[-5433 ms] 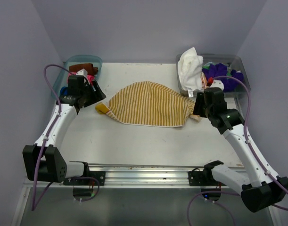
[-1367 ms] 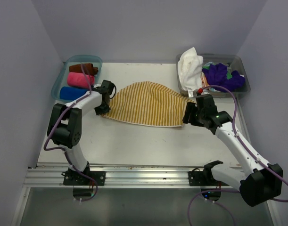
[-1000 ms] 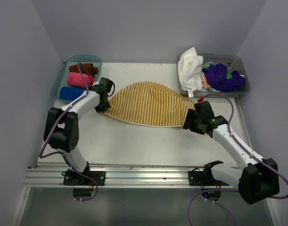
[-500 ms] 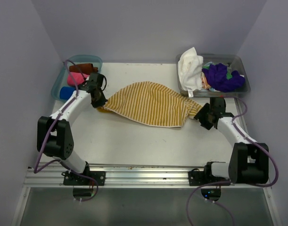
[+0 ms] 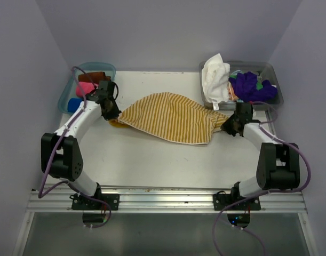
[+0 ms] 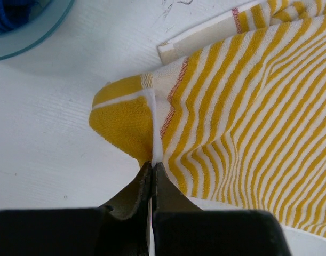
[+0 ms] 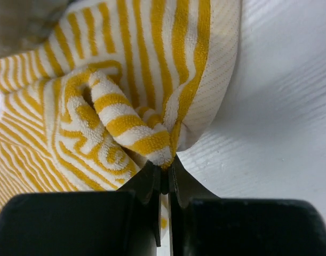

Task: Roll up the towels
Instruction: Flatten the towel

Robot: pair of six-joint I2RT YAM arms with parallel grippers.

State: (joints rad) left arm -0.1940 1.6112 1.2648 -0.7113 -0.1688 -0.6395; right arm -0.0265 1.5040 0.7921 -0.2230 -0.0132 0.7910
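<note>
A mustard-yellow towel with white stripes (image 5: 171, 118) lies spread across the middle of the white table. My left gripper (image 5: 110, 113) is shut on its left corner (image 6: 152, 152), where a solid yellow patch folds over. My right gripper (image 5: 228, 128) is shut on the bunched right corner (image 7: 165, 154). Rolled pink (image 5: 87, 88), blue (image 5: 73, 104) and brown (image 5: 93, 78) towels sit in the left bin. A white towel (image 5: 214, 76) and a purple towel (image 5: 251, 87) fill the right bin.
A teal bin (image 5: 66, 95) stands at the back left, its rim also in the left wrist view (image 6: 40, 37). A clear bin (image 5: 273, 80) stands at the back right. Lilac walls close in three sides. A metal rail (image 5: 163, 194) runs along the near edge.
My right gripper has come down onto the towel's right corner and shut on it. My left gripper, now shut, has shifted left with its corner, pulling the towel wider.
</note>
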